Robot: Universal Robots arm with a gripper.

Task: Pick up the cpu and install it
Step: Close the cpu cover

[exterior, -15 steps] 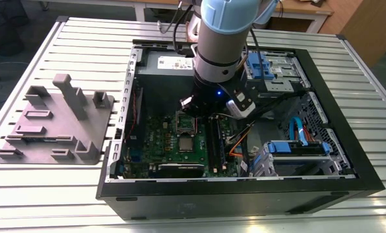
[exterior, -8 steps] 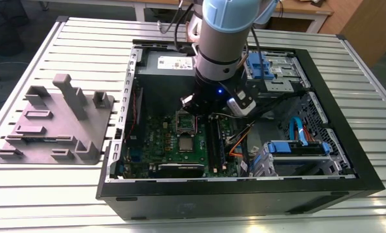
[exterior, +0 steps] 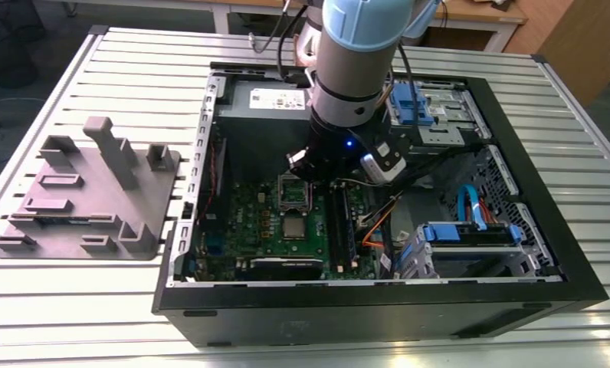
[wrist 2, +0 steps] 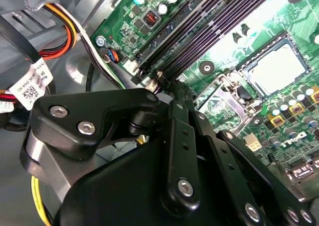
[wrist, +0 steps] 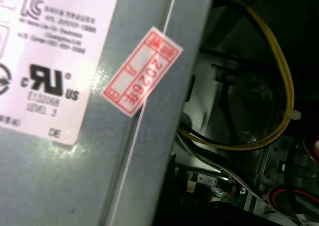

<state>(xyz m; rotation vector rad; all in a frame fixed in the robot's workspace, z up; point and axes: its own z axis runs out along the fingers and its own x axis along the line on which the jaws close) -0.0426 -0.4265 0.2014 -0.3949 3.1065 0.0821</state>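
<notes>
Slatted metal tabletop point(exterior: 80, 307) carries an open computer case point(exterior: 387, 314), with a grey holder tray point(exterior: 80, 207) at nine o'clock of it in the exterior view. The arm point(exterior: 351, 69) reaches down into the case, and its pincer point(exterior: 320, 170) hangs low over the green motherboard point(exterior: 254, 230). The cpu point(exterior: 293, 228) lies flat in its socket on the board, at six o'clock of the raised silver socket frame point(exterior: 293, 192) and at about seven o'clock of the pincer, apart from it. In the second wrist view the cpu point(wrist 2: 276, 66) shows its pale metal top beside the black memory slots point(wrist 2: 199, 22). The pincer point(wrist 2: 175, 99) is shut, with nothing in it. In the first wrist view a red sticker point(wrist: 142, 71) sits on grey metal near a yellow cable point(wrist: 279, 76).
</notes>
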